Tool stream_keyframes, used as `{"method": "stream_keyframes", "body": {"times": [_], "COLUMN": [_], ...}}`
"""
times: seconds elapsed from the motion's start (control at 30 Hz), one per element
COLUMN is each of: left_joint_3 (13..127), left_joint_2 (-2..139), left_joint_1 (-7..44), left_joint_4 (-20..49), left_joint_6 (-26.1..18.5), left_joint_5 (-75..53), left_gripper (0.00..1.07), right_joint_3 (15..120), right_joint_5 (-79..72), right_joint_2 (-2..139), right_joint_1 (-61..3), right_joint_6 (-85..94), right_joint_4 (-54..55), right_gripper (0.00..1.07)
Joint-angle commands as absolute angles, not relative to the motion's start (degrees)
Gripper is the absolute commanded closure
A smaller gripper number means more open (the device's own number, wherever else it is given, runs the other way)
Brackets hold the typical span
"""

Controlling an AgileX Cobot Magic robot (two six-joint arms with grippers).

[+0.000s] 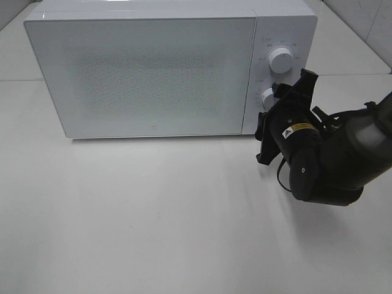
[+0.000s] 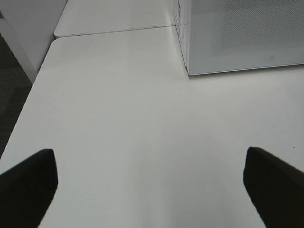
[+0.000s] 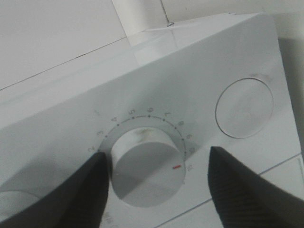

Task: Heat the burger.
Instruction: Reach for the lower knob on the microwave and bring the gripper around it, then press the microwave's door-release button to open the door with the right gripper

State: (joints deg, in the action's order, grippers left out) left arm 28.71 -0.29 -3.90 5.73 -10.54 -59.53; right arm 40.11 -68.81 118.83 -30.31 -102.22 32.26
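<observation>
Straddling the 3 o'clock timer knob point(image 3: 147, 173), right pincer point(image 3: 156, 154) is gaping (door point(image 1: 147, 73) shut, loading likely done, timing pending); left pincer point(image 2: 149, 154) too.

The jaws stand wide apart, only their dark tips showing, with white worktop point(image 2: 142, 118) between and ahead of them. A microwave point(image 2: 242, 33) corner sits on the worktop well ahead, off to one side.
</observation>
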Motion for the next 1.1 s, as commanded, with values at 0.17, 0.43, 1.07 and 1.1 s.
{"method": "stream_keyframes", "body": {"times": [0.17, 0.43, 1.07, 1.1], "left_joint_3": [28.53, 28.53, 28.53, 28.53], "left_joint_2": [-1.49, -1.49, -1.49, -1.49], "left_joint_1": [-3.90, -3.90, -3.90, -3.90], "left_joint_4": [6.07, 6.07, 6.07, 6.07], "left_joint_6": [-10.43, -10.43, -10.43, -10.43], "left_joint_5": [-59.36, -59.36, -59.36, -59.36], "left_gripper": [0.06, 0.06, 0.06, 0.06], "right_joint_3": [40.91, 40.39, 40.16, 39.25], "right_joint_5": [-82.05, -82.05, -82.10, -82.10], "right_joint_2": [118.72, 118.66, 118.32, 117.34], "right_joint_1": [-30.02, -30.19, -33.40, -34.09], "right_joint_6": [-102.56, -103.42, -104.56, -104.39], "right_joint_4": [31.63, 31.63, 33.86, 34.95], "right_gripper": [0.32, 0.32, 0.32, 0.32]}}
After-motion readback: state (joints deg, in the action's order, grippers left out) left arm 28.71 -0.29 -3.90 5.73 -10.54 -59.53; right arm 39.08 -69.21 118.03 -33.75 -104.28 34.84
